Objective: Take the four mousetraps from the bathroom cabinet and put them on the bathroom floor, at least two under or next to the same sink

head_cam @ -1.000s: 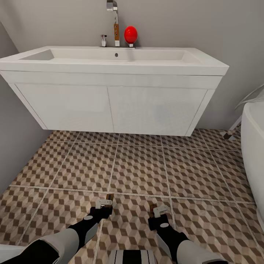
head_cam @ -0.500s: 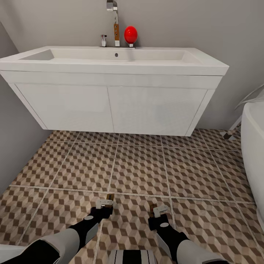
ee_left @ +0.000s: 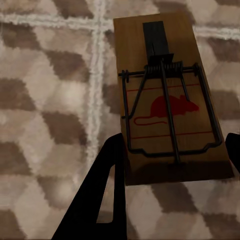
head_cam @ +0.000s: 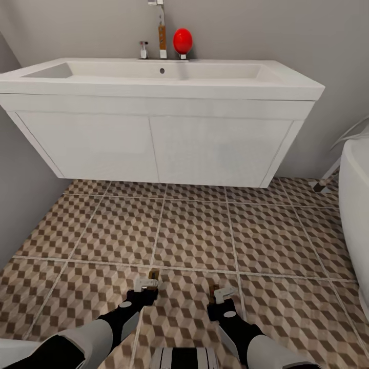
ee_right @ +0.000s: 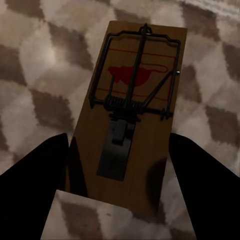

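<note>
Two mousetraps are counted, one carried in each gripper, both held low over the bathroom floor [head_cam: 195, 236] in front of the sink [head_cam: 159, 87].

At the left, the left gripper [head_cam: 146, 285] is seen pinching a mousetrap [ee_left: 167, 100] by its near end, the dark fingers [ee_left: 107, 170] pressed against the board's two long edges. The board is held flat, face up, with the wire spring and the red mouse mark showing, above a pale grout line. It is judged to be held this way so that it can be set down level on the tiles.

At the right, the right gripper [head_cam: 221, 294] is likewise closed on a second mousetrap [ee_right: 132, 115], clamped at the spring end so that the marked end projects forward over the tiles. In the head view only small tan edges of the two boards are visible at the gripper tips.

One sink is counted, wall-hung, with open floor beneath it. Both arms are kept short of that space, and a reach forward is judged necessary before either trap would lie under or beside it. The other two traps cannot be located.
</note>
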Controlling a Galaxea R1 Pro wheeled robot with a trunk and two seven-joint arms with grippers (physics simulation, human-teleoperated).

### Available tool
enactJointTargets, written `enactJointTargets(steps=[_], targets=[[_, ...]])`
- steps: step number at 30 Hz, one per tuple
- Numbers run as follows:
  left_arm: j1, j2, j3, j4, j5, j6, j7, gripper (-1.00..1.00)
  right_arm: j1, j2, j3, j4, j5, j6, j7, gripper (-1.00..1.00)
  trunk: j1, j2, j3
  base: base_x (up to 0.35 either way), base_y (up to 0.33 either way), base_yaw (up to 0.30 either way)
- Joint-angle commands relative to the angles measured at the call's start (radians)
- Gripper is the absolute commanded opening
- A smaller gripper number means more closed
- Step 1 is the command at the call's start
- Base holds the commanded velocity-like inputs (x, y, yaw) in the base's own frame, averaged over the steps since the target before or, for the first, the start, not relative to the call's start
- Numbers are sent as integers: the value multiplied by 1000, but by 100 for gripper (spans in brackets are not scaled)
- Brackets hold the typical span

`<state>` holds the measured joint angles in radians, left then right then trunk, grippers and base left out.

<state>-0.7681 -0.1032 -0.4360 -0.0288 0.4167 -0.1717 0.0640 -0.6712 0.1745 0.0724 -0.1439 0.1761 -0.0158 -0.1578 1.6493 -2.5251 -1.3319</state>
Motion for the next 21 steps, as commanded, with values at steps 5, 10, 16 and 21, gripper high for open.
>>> enactJointTargets(steps=[5,10,16,21], targets=[[0,-2,-9,0,3,-2,40,-100,-1,0,7,1,3,-2,-6,-100,2,-1,-20,0,0,0],[0,-3,-9,0,2,-2,40,-100,-1,0,7,1,3,-3,-6,-100,4,-3,-39,0,0,0],[0,-3,-9,0,0,-2,40,-100,-1,0,7,1,4,-4,-6,-100,7,-4,-59,0,0,0],[0,-2,-8,0,-1,-3,40,-100,-1,0,7,1,5,-5,-6,-100,7,-4,-59,0,0,0]])
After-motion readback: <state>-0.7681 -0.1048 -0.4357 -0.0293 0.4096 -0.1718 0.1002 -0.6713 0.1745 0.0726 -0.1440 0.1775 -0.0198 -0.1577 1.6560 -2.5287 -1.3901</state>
